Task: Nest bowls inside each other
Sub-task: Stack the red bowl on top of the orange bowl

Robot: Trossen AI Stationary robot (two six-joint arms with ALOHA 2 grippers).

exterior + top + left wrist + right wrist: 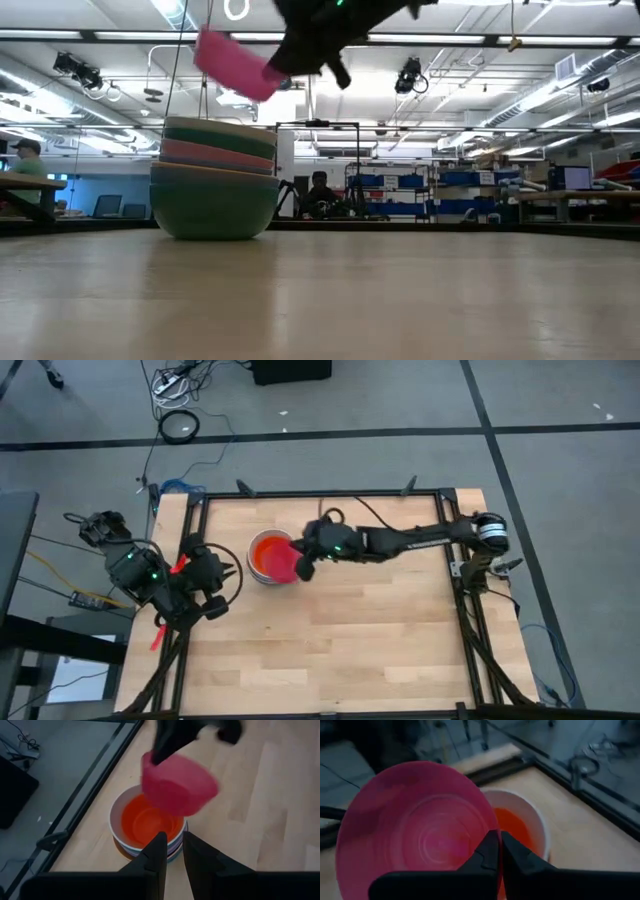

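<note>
Table (380, 630): pale wood planks in a dark frame, with both arms reaching in over it.
Stack of bowls (213, 180): nested near the table's far left part, sage green outermost at the bottom, pink and teal rims above it, a white bowl (120, 807) holding the orange ones (145, 820) inside.
Magenta bowl (179, 782): in the air, tilted, just above and beside the stack.
Right gripper (303, 565): fingers pinched tight on the magenta bowl's rim.
Left gripper (222, 573): waiting by the table's left edge, its fingers slightly apart with nothing between them.
</note>
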